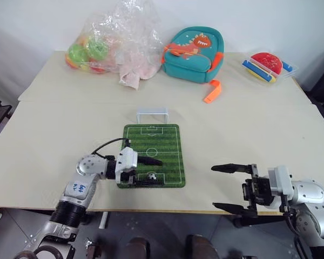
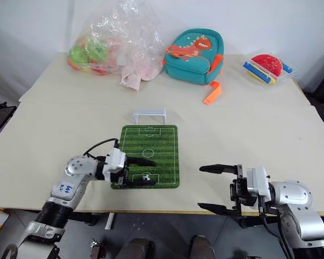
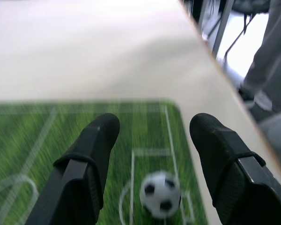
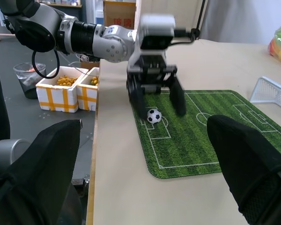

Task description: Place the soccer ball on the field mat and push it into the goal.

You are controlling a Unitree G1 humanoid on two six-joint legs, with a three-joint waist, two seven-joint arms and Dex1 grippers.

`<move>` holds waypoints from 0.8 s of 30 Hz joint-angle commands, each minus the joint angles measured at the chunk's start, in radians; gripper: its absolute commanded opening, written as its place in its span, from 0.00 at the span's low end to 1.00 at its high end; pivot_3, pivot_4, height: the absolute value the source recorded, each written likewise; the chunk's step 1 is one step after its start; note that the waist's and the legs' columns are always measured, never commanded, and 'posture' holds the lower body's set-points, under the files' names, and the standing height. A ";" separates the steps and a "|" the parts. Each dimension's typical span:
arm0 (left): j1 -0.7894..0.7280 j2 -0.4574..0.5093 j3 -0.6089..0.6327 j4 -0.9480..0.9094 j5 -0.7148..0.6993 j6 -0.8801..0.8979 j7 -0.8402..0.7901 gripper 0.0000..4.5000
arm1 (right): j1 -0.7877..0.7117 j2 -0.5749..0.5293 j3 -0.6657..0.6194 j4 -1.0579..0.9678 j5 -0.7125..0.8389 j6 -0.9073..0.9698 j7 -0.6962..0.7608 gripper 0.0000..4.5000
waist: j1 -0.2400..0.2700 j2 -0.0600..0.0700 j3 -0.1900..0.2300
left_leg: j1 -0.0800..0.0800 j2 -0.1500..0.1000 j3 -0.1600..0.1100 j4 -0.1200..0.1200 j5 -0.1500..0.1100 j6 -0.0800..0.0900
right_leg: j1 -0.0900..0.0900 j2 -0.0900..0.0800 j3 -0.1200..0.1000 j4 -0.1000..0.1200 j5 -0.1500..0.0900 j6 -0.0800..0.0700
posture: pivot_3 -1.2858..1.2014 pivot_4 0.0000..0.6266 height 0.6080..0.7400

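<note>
The tiny white soccer ball with black patches (image 1: 152, 176) lay on the striped green field mat (image 1: 167, 145) near its front edge, between the left gripper's (image 1: 149, 171) parted black fingers, which did not touch it. The right gripper (image 1: 224, 186) hung open and empty over the beige table's (image 1: 54, 124) front edge, while the small white plastic goal (image 1: 152, 114) stood at the mat's far edge.

A plain indoor workroom set up for toy trials, not a home; a wide cream table (image 1: 54, 129) against a bare white wall (image 1: 38, 21); grey floor (image 4: 37, 126) beside it with foam boxes (image 4: 68, 93), a cardboard carton (image 4: 119, 11) and a small bin (image 4: 27, 75).
</note>
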 commanded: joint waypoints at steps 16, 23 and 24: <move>0.384 0.266 0.269 -0.207 -0.154 0.095 -0.093 0.06 | -0.090 0.043 -0.055 0.106 -0.040 -0.110 -0.009 1.00 | -0.015 0.001 0.001 | 0.001 0.000 -0.001 -0.003 0.000 0.001 | 0.000 -0.001 0.000 -0.001 -0.001 -0.001 | 0.52 0.24 1.00; 0.428 0.169 0.172 -0.339 -0.113 0.122 0.020 0.01 | -0.101 0.039 -0.044 0.121 -0.013 -0.136 0.069 1.00 | -0.001 0.002 0.001 | 0.001 0.000 -0.002 -0.002 -0.001 0.001 | 0.000 -0.001 0.000 -0.002 -0.001 -0.001 | 0.52 0.24 1.00; 0.429 0.156 0.150 -0.348 -0.103 0.125 0.034 0.01 | -0.094 0.035 -0.034 0.122 -0.011 -0.134 0.093 1.00 | -0.002 0.002 0.001 | 0.001 0.000 -0.001 -0.002 -0.001 0.001 | 0.000 -0.001 0.000 -0.002 -0.001 -0.001 | 0.52 0.24 1.00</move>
